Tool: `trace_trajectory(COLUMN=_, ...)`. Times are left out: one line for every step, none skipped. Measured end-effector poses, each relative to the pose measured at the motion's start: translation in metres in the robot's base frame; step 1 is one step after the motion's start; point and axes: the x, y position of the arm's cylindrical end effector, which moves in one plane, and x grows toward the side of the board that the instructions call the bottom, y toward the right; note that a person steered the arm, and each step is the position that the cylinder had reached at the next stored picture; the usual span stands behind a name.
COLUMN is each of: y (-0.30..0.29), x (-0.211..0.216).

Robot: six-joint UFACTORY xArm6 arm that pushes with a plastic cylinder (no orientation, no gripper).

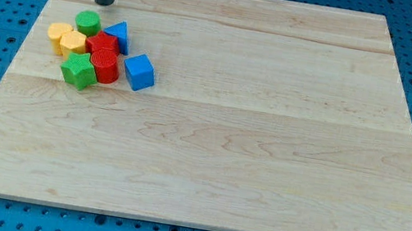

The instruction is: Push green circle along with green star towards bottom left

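Green circle (87,23): a short round block at the upper left of the surface (268,142), on the top edge of a tight cluster.

Green star (79,70): at the bottom of the same cluster, apart from the circle, with yellow and red blocks between them.

Yellow blocks (65,38): two, shapes unclear, pressed together just below and to the left of the circle.

Red blocks (104,54): two, stacked in the view between circle and star on the right; shapes hard to read.

Blue triangle (118,35): beside the circle on the right, touching the upper red block.

Blue cube (139,72): at the cluster's right edge, near the lower red block.

Tip (105,2): end of a dark rod, standing just above and slightly right of the circle, not touching it. No jaws are fitted; the arm ends in this bare rod, so nothing opens or closes.

Step in hand, as judged: approach to the circle from its upper right. A good push runs down and left through the circle's centre, slowly, so it does not roll off sideways. The yellow blocks lie in the path and will probably be carried along; the star sits lower and may need a separate contact.
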Motion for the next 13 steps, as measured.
trace_trajectory(y=0.000, x=0.019)
trace_trajectory(y=0.000, x=0.025)
trace_trajectory(y=0.000, x=0.027)
trace_trajectory(y=-0.002, x=0.060)
trace_trajectory(y=0.001, x=0.100)
trace_trajectory(y=0.012, x=0.126)
trace_trajectory(y=0.012, x=0.132)
trace_trajectory(y=0.007, x=0.130)
trace_trajectory(y=-0.021, x=0.118)
trace_trajectory(y=-0.042, x=0.123)
trace_trajectory(y=-0.038, x=0.135)
trace_trajectory(y=-0.005, x=0.144)
trace_trajectory(y=0.013, x=0.157)
